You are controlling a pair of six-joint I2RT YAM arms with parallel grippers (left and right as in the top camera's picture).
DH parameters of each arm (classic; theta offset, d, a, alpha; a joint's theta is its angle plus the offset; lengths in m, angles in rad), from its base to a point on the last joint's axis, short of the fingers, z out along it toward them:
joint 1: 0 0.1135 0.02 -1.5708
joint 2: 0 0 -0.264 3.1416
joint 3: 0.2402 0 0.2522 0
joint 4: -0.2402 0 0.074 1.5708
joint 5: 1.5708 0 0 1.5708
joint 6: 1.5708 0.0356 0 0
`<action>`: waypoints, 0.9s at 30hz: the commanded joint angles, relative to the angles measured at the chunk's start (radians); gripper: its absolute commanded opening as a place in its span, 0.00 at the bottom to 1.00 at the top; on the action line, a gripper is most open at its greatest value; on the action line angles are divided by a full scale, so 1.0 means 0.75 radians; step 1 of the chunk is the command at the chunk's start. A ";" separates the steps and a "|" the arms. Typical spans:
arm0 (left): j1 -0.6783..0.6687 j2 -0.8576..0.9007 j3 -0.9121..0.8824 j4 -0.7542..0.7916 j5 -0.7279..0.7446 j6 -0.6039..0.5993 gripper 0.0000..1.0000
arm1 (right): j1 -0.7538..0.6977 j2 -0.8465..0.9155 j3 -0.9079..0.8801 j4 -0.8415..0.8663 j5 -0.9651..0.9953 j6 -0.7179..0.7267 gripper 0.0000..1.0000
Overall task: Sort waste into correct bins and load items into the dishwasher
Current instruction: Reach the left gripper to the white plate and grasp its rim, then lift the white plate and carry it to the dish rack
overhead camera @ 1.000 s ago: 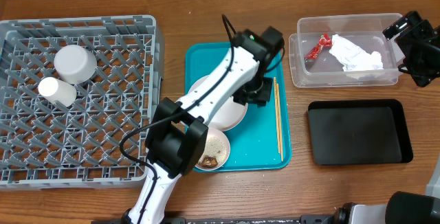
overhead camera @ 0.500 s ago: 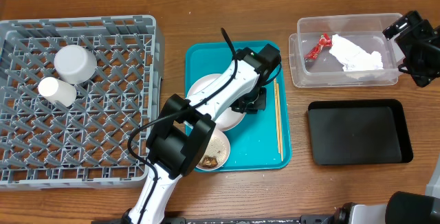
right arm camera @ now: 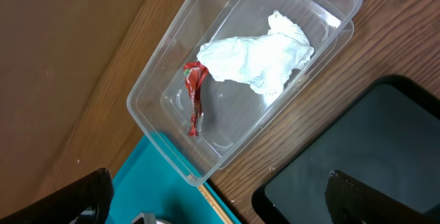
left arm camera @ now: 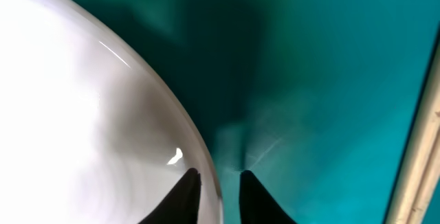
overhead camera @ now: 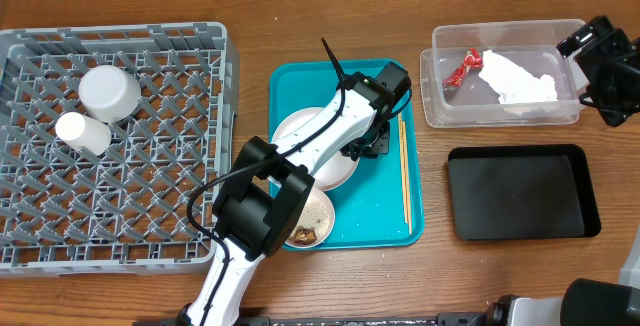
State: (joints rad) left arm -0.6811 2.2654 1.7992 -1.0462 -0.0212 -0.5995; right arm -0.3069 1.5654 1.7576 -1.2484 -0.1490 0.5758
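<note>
The left claw (left arm camera: 218, 195) grasps the plate (left arm camera: 82, 114) by its right rim on the teal tray (left arm camera: 330, 59). The right claw (right arm camera: 216, 200) hangs released, empty, by the clear tub's (right arm camera: 234, 124) right end.

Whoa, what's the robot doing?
It's tidying up after a meal. The left gripper pinches the rim of the white plate on the teal tray. A cup and a bowl sit in the grey dish rack, and the red wrapper and napkin lie in the clear tub. The right gripper hangs open beside that tub. A dirty bowl waits on the tray.
</note>
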 commanded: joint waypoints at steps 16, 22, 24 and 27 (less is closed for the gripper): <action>0.001 -0.014 0.464 -0.240 0.023 0.066 0.04 | -0.004 0.002 0.014 0.007 0.013 0.004 1.00; 0.016 -0.014 0.942 -0.502 0.023 0.133 0.04 | -0.004 0.002 0.014 0.007 0.014 0.004 1.00; 0.041 -0.014 1.105 -0.617 0.024 0.145 0.04 | -0.004 0.002 0.014 0.007 0.014 0.004 1.00; 0.095 -0.014 1.293 -0.764 0.024 0.193 0.04 | -0.004 0.002 0.014 0.007 0.014 0.004 1.00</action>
State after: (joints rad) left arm -0.6628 2.2738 2.6270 -1.5440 -0.0040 -0.5156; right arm -0.3069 1.5654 1.7576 -1.2484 -0.1490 0.5755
